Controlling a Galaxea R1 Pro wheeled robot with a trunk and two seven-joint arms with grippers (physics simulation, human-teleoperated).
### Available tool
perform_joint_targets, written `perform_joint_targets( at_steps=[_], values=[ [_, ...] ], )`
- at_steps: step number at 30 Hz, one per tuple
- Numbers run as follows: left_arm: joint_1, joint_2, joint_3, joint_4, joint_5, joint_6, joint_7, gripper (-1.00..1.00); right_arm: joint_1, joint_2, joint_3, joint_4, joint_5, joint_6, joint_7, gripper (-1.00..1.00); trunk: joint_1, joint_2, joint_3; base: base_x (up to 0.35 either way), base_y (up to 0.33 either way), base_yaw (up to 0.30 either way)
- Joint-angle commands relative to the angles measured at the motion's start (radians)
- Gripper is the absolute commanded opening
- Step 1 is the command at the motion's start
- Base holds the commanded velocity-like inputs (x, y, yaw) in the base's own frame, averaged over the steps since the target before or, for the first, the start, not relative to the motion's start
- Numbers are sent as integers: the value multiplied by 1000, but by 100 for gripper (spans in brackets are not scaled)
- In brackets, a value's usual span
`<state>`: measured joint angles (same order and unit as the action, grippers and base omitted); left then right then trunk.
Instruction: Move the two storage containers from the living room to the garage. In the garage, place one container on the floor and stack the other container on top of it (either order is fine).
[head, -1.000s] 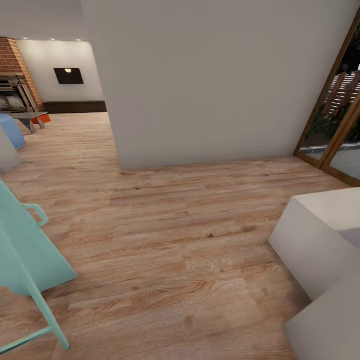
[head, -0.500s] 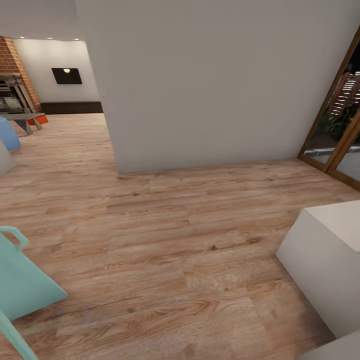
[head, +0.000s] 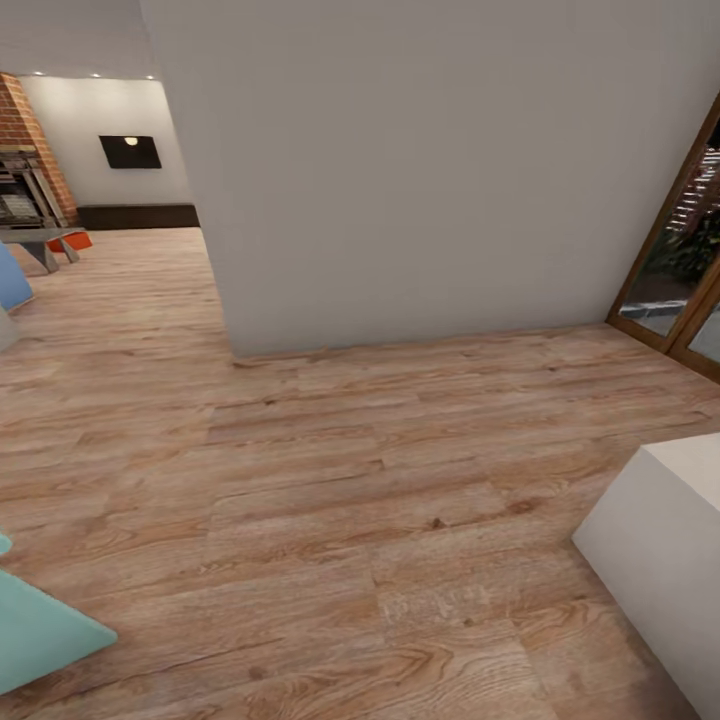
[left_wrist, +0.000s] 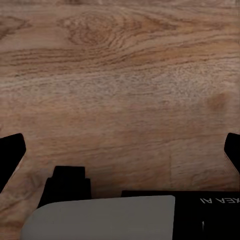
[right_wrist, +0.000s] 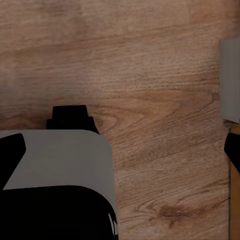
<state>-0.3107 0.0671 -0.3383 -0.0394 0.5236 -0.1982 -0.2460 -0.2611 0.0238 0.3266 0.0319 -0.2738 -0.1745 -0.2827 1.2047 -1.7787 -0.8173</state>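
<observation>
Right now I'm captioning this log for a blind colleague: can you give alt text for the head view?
A light wood plank floor runs past a plain white wall corner toward a far room with a brick fireplace, a black wall TV and an orange-red container. A glass door stands at right.

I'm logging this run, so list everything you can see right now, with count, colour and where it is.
container: one, orange-red, far left on the floor by the bench, partly hidden
bench: one, grey, far left before the fireplace
fireplace: one, red brick, far left edge
TV: one, black, on the far wall
wall: one, white, straight ahead
floor: light wood planks, throughout
glass door: wood-framed, right edge
white block: one, lower right
teal item: one, lower left corner
blue item: one, left edge
left gripper: open, black fingertips over bare floor
right gripper: open, over floor
</observation>
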Motion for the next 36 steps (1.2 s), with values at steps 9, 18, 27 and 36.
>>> perform_joint_targets(
  at_steps=[9, 18, 27, 36],
  values=[
    [0, 0, -8, 1, 10, -3, -4, 100, -1, 1, 9, 3, -10, -7, -1, 100, 1, 0, -1, 341, 96, 0],
    [-1, -1, -9, 1, 10, -3, -4, 100, -1, 1, 9, 3, -10, -7, -1, 100, 1, 0, -1, 341, 96, 0],
    [-1, -1, -8, 1, 10, -3, -4, 100, -1, 1, 9, 3, -10, -7, -1, 100, 1, 0, -1, 341, 80, 0],
    [0, -1, -8, 1, 10, -3, -4, 100, -1, 1, 8, 3, -10, -7, -1, 100, 1, 0, -1, 341, 74, 0]
  ],
)
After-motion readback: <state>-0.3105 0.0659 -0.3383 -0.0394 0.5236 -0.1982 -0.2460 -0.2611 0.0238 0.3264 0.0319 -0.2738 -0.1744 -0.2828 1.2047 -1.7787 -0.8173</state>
